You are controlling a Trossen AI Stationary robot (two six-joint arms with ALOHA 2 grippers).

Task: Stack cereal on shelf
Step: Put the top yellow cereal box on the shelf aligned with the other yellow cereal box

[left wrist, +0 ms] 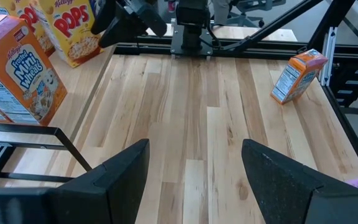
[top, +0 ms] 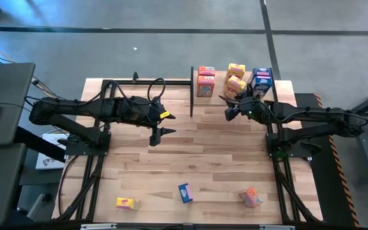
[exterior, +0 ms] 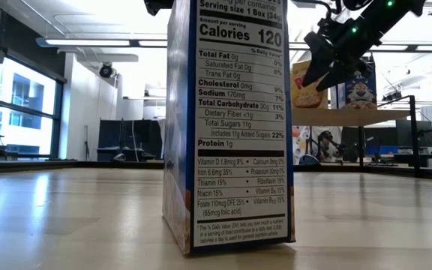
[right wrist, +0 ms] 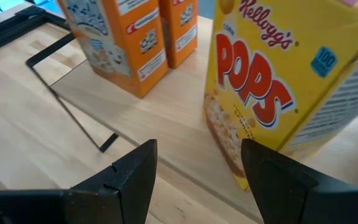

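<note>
Up on the shelf [top: 280,89], six cereal boxes are already parked: two orange ones [top: 206,81], two yellow Pops boxes [top: 236,78] and the blue ones [top: 262,79]. The right gripper [top: 230,110] is hung just in front of the yellow pair, jaws apart with nothing between them, so a placing step looks wrapped up and a fresh pick is probably due.

Three boxes are left on the tabletop [top: 190,150] along the near edge: a yellow one [top: 126,203], a blue one [top: 184,192] and an orange one [top: 251,197], all well apart from each other. The orange one seems best suited to the right arm, which would need to be swung back clear of the Pops boxes first, since they could easily be knocked over.

The left gripper [top: 156,135] is held over mid-tabletop, also spread open and empty; the yellow or blue box could be fetched by it.

Worth watching: the black shelf uprights [top: 191,91] beside the orange boxes, and the tight space left on the shelf, so stacking on top may be called for.
</note>
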